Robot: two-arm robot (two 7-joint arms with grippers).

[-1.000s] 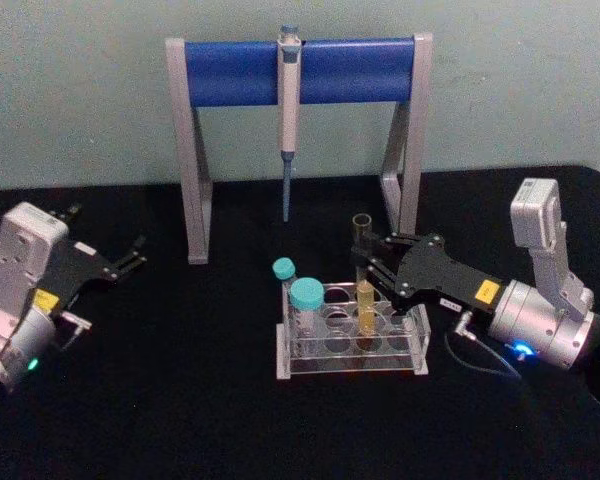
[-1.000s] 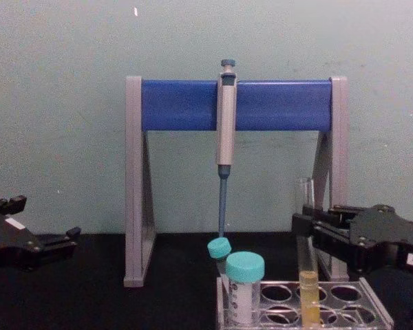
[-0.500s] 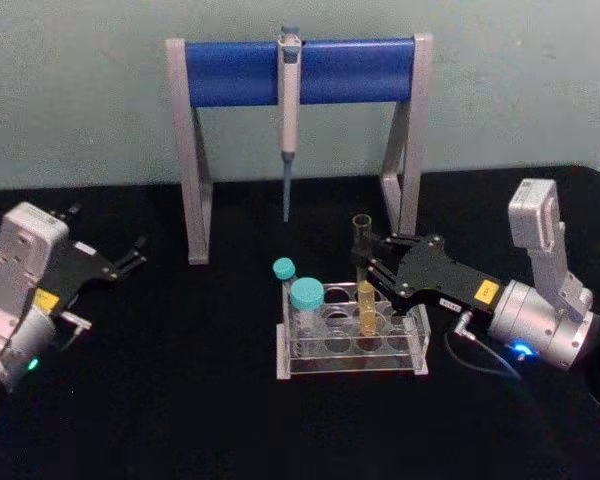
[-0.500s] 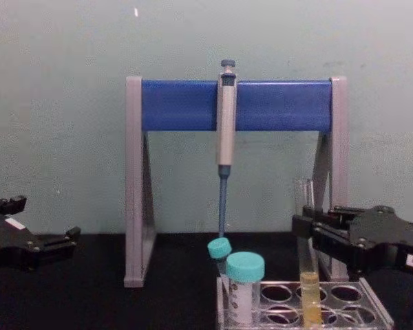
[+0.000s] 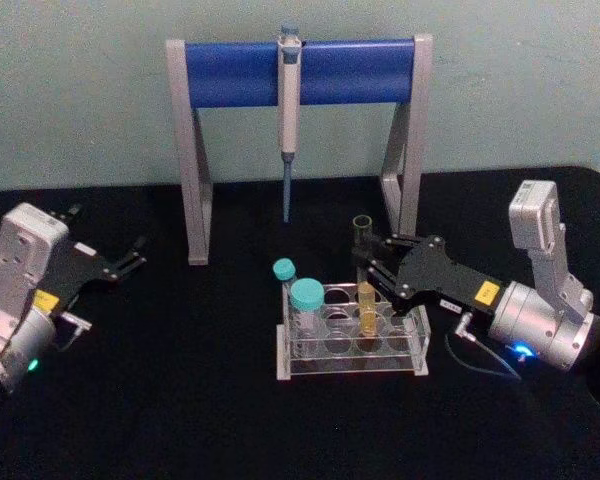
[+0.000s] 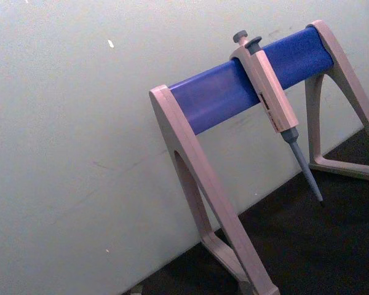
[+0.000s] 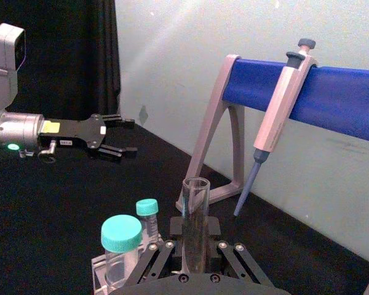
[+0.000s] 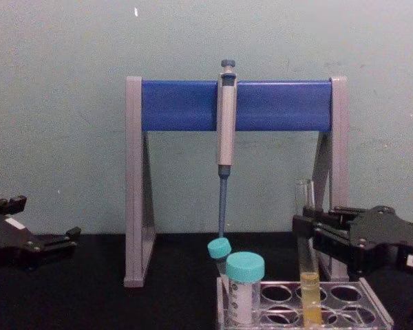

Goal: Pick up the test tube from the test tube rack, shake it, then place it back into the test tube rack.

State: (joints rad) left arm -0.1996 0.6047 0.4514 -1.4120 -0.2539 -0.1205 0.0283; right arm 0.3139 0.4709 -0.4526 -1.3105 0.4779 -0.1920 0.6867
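Compared with one second ago, no clear displacement is visible. The right gripper remains at the same station over the test tube rack, and the test tube stands in nearly the same place.

**Right gripper.** It reaches in from the robot's right, roughly level, above the right half of the rack. Its fingers are closed to the width of the test tube and bear on the clear glass above the yellow liquid, one on each side. The right wrist view shows the tube upright between the two pads.

**Test tube.** It is upright, with its open mouth above the fingers. The lower part, holding the yellow liquid, sits down inside a hole of the rack, two columns to the right of the teal-capped tubes. Which row the hole belongs to cannot be determined.

**Rack.** It rests on the black table, in front of the grey-legged stand. Two teal-capped tubes occupy its left end; the rear one leans.

**Left gripper**. It is parked at the table's left side, well apart from the rack, with its fingers spread and nothing between them.

**Stand.** A grey-blue pipette hangs tip down from the blue crossbar.
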